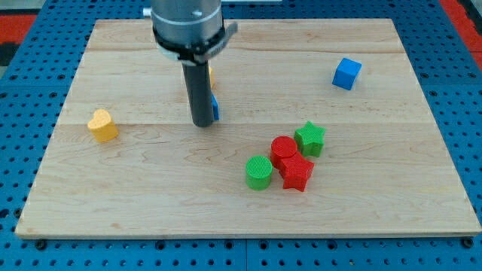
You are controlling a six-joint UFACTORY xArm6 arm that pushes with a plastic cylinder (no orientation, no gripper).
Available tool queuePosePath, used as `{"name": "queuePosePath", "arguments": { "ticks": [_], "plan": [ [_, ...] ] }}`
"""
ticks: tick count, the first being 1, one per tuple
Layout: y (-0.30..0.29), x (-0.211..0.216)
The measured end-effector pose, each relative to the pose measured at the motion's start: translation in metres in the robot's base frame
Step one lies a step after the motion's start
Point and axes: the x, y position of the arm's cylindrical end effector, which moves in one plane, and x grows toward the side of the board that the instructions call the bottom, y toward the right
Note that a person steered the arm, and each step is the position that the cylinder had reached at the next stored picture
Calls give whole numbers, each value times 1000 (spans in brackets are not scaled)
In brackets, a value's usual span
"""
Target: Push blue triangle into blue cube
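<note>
The blue cube (346,73) sits on the wooden board (151,188) at the view's upper right. The blue triangle (215,108) shows only as a thin blue sliver at the right side of my dark rod, which hides most of it. My tip (202,123) rests on the board just left of the blue triangle, touching or nearly touching it. The cube lies far to the right of the triangle and a little higher in the view.
A yellow heart-like block (102,125) lies at the left. A yellow block (212,75) peeks out behind the rod. A green star (309,138), red cylinder (284,150), red star (297,173) and green cylinder (258,172) cluster at centre right.
</note>
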Motion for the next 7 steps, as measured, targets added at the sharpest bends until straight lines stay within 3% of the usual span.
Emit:
{"name": "queuePosePath", "arguments": {
  "ticks": [2,4,6,7],
  "plan": [
    [-17,-41],
    [75,-43],
    [-9,-56],
    [62,-58]
  ]
}}
